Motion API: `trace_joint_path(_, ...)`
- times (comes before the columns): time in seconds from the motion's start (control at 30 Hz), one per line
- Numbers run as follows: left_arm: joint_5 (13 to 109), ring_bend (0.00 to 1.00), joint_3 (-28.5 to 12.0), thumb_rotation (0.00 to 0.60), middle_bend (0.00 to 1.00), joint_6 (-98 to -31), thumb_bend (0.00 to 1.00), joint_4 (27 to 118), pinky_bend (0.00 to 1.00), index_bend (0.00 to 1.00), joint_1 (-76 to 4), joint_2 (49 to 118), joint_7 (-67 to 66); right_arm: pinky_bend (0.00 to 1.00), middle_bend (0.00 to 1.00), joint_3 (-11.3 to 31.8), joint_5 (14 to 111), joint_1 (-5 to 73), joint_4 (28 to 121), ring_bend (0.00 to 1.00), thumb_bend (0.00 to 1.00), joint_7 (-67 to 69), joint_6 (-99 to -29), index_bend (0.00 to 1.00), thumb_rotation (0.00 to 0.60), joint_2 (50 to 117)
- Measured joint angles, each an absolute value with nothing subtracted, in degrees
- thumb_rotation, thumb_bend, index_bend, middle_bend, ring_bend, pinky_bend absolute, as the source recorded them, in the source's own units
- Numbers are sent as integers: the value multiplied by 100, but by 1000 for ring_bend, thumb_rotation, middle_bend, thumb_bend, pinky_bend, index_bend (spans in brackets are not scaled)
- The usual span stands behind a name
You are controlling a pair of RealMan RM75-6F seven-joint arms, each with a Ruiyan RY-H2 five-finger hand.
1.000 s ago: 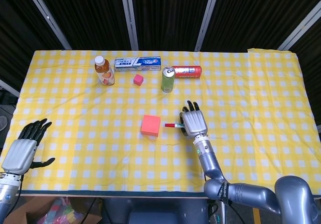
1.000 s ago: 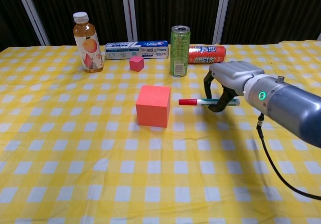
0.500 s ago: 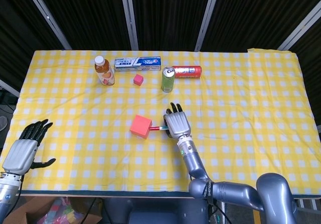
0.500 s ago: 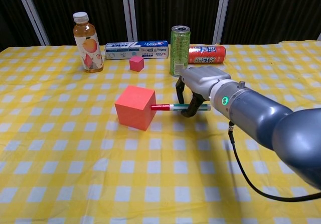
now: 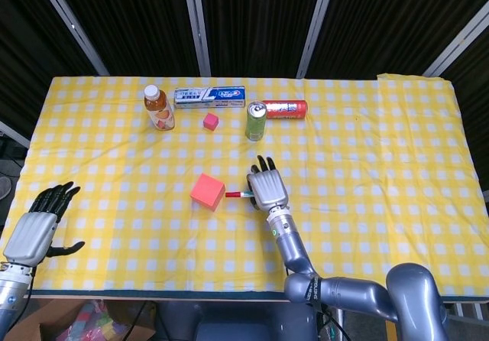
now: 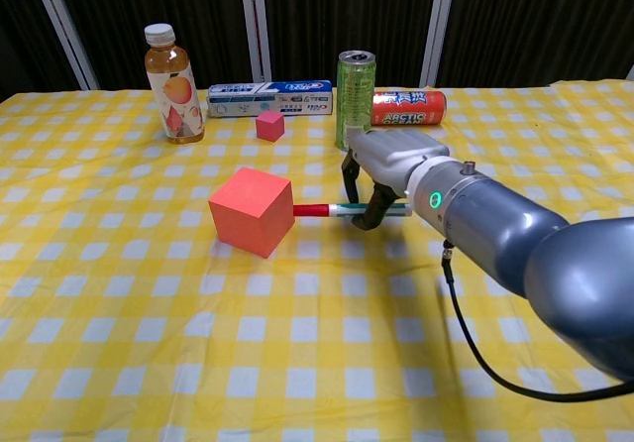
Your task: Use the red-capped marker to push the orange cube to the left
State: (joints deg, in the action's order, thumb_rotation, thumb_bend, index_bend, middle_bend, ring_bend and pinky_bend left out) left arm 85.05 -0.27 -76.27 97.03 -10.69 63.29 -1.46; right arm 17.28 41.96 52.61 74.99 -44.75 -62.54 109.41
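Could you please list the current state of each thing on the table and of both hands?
orange cube: on the cloth, turned cornerwise, marker cap at its right face.
red-capped marker: horizontal, capped.
right hand: grips the marker.
left hand: holds nothing, fingers apart.
tea bottle: upright, capped.
green can: upright.
red can: lying down.

juice bottle (image 5: 159, 108), toothpaste box (image 5: 209, 96), green can (image 5: 255, 121)

Backdrop: black pleated curtain (image 5: 252, 20) split by slanted grey metal struts (image 5: 197, 24) | Table (image 5: 397, 165): covered edge to edge by a yellow-and-white checked cloth (dark trim along the near edge) | Below near edge: cardboard box (image 5: 46, 327) holding coloured items | Lighting: even, soft shadows
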Motion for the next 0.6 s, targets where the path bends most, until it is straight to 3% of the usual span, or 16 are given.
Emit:
trace_joint_path(0.33,8513,0,-19,600,0,-7651,0,9716,2,0,-1060,6344,-205,90,286,1653,4004,5015,8011,57,506,-4770,-6717,734,600,10657)
trace_joint_path(0.6,8560,0,-9,600,0,-7690,0,9730,2,0,-1049,6330,-168,90,286,1735,3868,5064,7953,57,506,-4948,-6917,734,600,10903)
